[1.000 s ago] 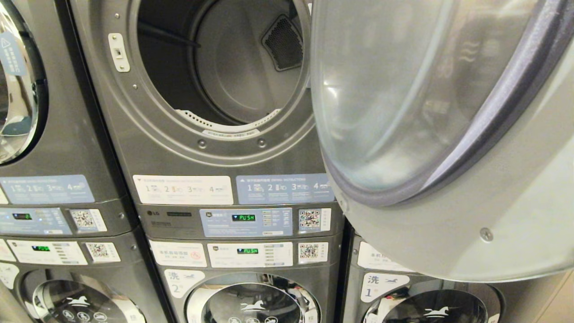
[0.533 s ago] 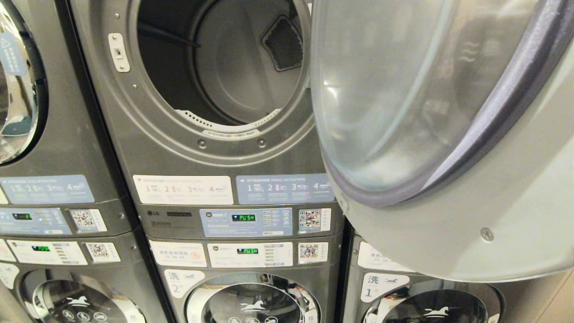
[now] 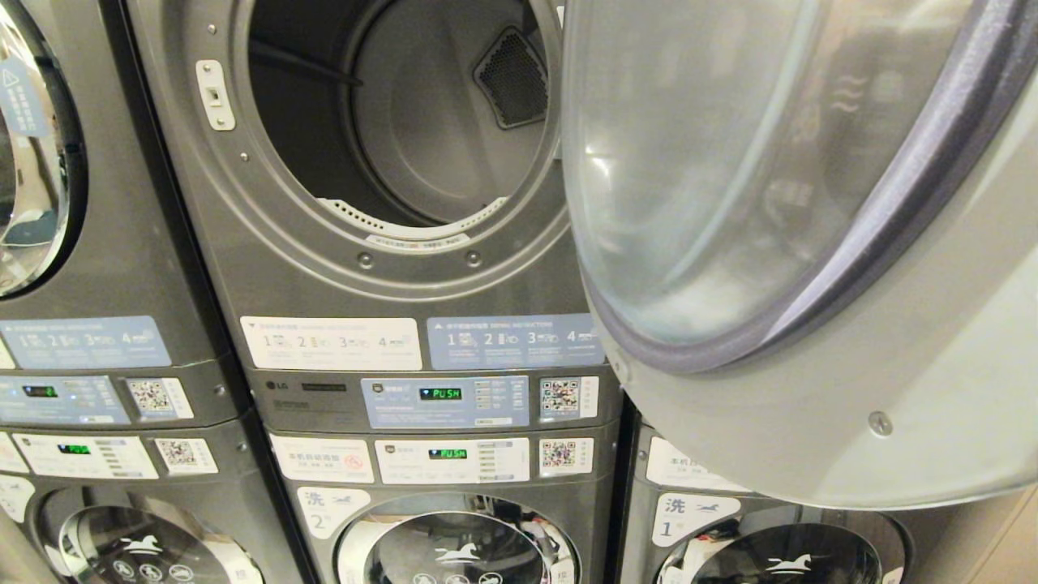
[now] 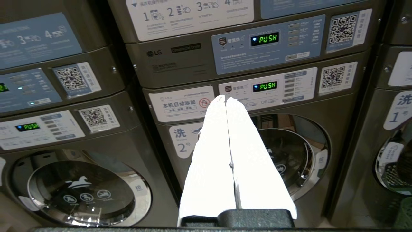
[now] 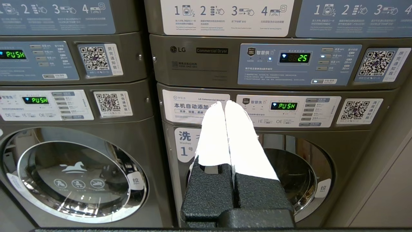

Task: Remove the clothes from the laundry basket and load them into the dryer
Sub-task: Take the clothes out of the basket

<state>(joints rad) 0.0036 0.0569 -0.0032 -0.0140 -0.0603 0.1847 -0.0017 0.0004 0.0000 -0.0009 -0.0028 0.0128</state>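
The dryer [image 3: 389, 122] fills the upper middle of your head view. Its round mouth is wide open, and you can see right into the grey drum. No clothes show inside it. The dryer door [image 3: 778, 243] hangs open across the right side of that view, big and close to the camera. Neither arm shows there.

Look at your left wrist view. The left gripper [image 4: 222, 98] has its two white fingers [image 4: 209, 154] pressed together, and nothing is between them. It points at the washer marked 2 [image 4: 283, 154], which sits below the dryer's control panel [image 4: 267, 43]. So the dryer's mouth is well above these fingers.

In your right wrist view, the right gripper [image 5: 222, 103] is closed too, with nothing in it. It faces the washer marked 1 [image 5: 289, 174], one stack over.

You cannot see the clothes in any view.
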